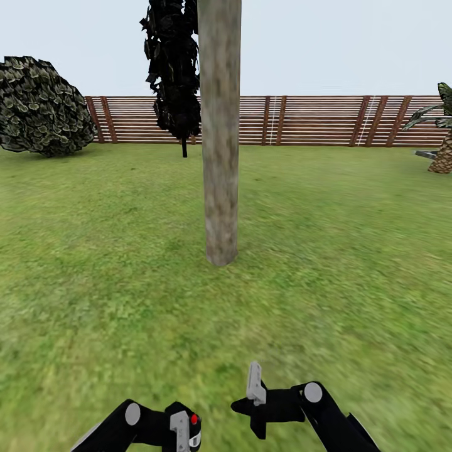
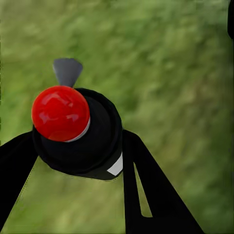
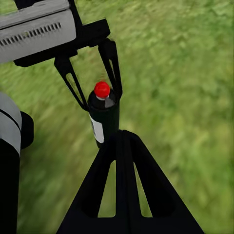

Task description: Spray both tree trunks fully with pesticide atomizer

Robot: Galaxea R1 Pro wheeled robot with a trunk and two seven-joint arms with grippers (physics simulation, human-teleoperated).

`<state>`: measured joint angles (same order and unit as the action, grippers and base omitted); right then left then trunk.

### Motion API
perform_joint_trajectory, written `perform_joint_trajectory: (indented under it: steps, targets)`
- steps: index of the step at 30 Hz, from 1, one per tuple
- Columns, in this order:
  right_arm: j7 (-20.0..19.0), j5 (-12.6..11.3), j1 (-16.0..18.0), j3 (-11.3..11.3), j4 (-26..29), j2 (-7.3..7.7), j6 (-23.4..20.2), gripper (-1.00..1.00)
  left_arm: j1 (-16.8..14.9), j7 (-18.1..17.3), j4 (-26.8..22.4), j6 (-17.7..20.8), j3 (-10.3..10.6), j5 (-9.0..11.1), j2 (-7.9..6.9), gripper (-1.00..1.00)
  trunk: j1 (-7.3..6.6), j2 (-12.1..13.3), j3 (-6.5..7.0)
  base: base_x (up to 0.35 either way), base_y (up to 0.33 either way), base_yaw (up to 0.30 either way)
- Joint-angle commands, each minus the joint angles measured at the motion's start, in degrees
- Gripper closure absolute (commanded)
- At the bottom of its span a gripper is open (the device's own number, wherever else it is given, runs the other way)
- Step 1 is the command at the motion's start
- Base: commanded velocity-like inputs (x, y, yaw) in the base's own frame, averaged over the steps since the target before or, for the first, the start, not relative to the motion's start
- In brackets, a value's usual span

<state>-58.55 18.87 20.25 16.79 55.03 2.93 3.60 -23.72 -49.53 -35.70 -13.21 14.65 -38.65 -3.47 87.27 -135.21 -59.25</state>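
Left gripper (image 1: 182, 433): lower left of the head frame, nearest the camera; its black fingers (image 2: 146, 185) are pinched on the pesticide atomizer (image 2: 80, 136) from both sides.
Atomizer: black bottle, white label patch; the cap reads red here, not green. Held roughly upright above the grass, red cap (image 3: 102, 89) on top in the right wrist frame.
Right gripper (image 1: 254, 402): lower centre of the head frame, just beside the left one. Holds nothing visible; how far its fingers are spread cannot be told.
Tree trunk (image 1: 220, 132): centre of the frame, pale and mottled, standing on the lawn (image 1: 345, 251) straight ahead, well apart from both grippers.
Second tree (image 1: 174, 69): dark foliage, upper centre-left, farther back near the fence (image 1: 314, 119).
Progress: pickup looks done. No coating shows on the near trunk, so spraying both trunks seems left.
Next: likely closing in and aiming the nozzle at the trunk.
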Motion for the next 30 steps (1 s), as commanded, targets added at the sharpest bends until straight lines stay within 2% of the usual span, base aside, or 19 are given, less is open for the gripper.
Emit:
perform_joint_trajectory:
  steps: [1,5,9,30]
  targets:
    - [0.0,0.0,0.0,0.0,0.0,-0.02,0.0,1.00,0.0,-0.1,-0.9,0.0,0.3,0.0,0.01,1.00,0.00,0.0,0.00,0.000,0.000,0.000]
    - [0.0,0.0,0.0,0.0,0.0,-0.03,0.0,1.00,0.0,-4.0,-2.6,0.1,0.6,-0.1,0.05,1.00,0.00,0.0,0.00,0.000,0.000,0.000]
    - [0.0,0.0,0.0,0.0,0.1,-0.03,0.0,1.00,0.1,-5.6,-5.1,0.2,0.6,0.0,0.16,1.00,0.00,0.0,0.00,0.000,0.000,0.000]
    - [0.1,0.0,0.0,0.0,0.0,-0.03,0.1,1.00,0.0,-5.9,-5.9,0.0,0.7,0.1,3.36,1.00,0.00,0.0,0.00,0.000,0.000,0.000]
